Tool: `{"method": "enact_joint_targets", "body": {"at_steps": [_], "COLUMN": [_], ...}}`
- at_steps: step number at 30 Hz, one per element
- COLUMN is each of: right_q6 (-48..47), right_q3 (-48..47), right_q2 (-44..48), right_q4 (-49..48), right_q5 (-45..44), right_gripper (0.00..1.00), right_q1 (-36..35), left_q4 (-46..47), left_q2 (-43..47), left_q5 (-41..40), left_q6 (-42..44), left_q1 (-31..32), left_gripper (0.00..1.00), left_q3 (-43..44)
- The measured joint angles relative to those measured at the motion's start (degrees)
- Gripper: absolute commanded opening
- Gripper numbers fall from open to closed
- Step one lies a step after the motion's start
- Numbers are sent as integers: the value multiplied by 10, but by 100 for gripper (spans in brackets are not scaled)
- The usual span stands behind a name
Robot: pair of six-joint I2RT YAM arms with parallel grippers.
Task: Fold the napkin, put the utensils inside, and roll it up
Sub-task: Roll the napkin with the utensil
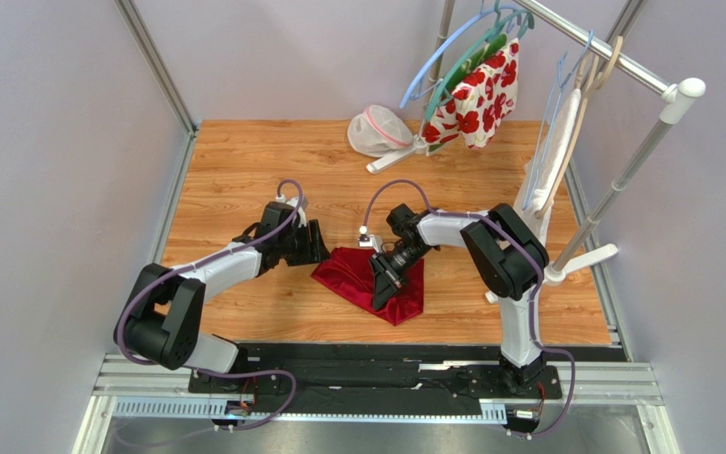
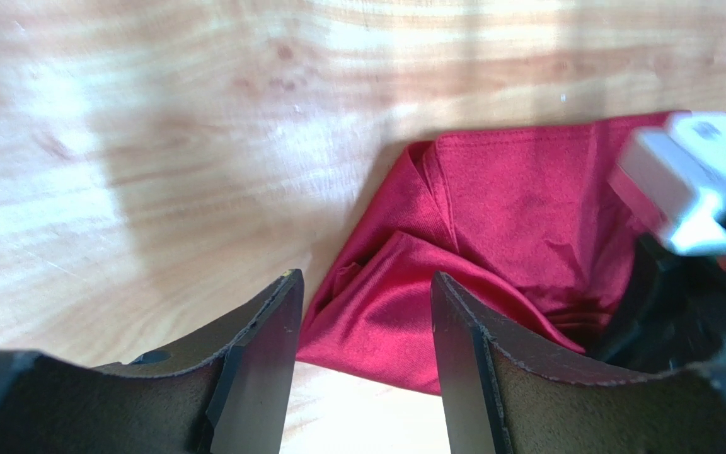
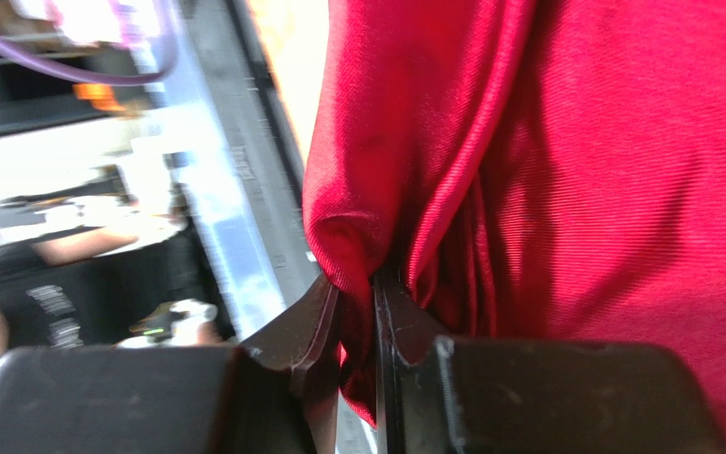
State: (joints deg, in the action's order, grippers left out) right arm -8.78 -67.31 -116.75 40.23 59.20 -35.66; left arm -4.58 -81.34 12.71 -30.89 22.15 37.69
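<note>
Folding is seemingly proceeding: right pincer (image 3: 357, 288) is pinching a napkin (image 1: 343, 271) fold, left pincer (image 2: 362, 284) is hovering spread at its ten o'clock, next likely needing a flat carry-over.

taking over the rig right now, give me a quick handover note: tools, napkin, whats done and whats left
The left tool is open and empty, poised at the left edge of the napkin.
The right tool is shut on a bunched fold of the napkin.
The napkin lies crumpled and partly doubled over on the wooden table, between the arms.
No utensils are in view.
Done: folding begun, not tidy.
Left: finish the fold, place the utensils inside, roll it up.
</note>
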Motion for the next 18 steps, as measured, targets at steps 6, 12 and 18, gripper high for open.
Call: {"method": "enact_joint_targets", "body": {"at_steps": [6,12,18], "right_q6": [4,14,38], "right_q3": [0,0,7], "right_q2": [79,130,143], "right_q4": [0,-10,-31], "right_q5": [-177,-372,-507], "right_gripper": [0,0,0], "right_q1": [-75,-165,-233], "left_q4": [-23,-45,-43], "left_q2": [4,23,25], "left_q5": [-40,-45,-14], "left_q6": [13,14,14], "left_q1": [-1,-23,-32], "left_gripper": [61,61,61], "left_q3": [18,17,14]}}
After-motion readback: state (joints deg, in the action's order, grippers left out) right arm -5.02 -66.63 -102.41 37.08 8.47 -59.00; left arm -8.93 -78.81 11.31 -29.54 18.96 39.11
